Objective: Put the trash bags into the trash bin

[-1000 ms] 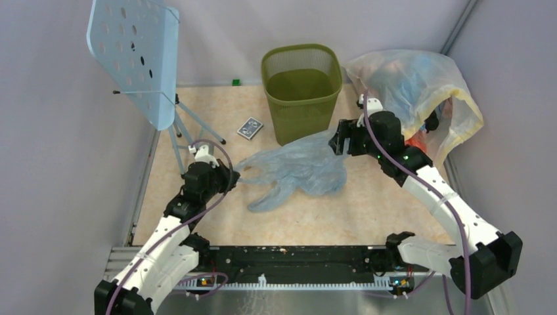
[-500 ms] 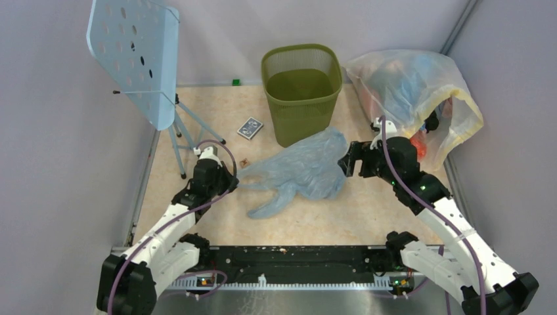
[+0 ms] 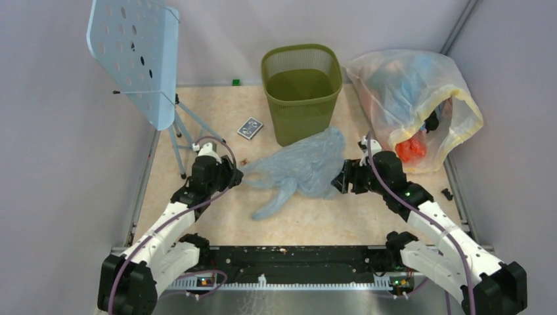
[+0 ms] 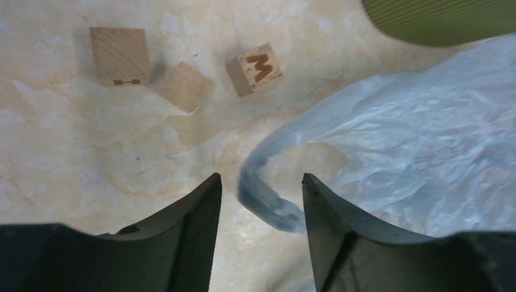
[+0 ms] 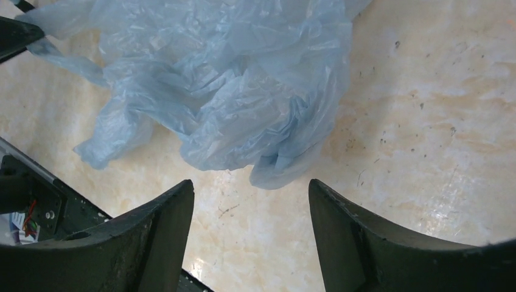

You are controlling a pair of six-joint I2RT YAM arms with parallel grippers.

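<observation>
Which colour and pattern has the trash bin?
The trash bin is olive green with mesh sides; top external view shows it best.

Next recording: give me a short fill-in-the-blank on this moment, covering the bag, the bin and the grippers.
The blue bag lies on the table, outside the ____ bin.
The left wrist view shows ____ wooden blocks near the bag.
One block bears the letter ____.
The left gripper and the right gripper both have their jaws ____.
Missing words: green; three; M; open.
</observation>
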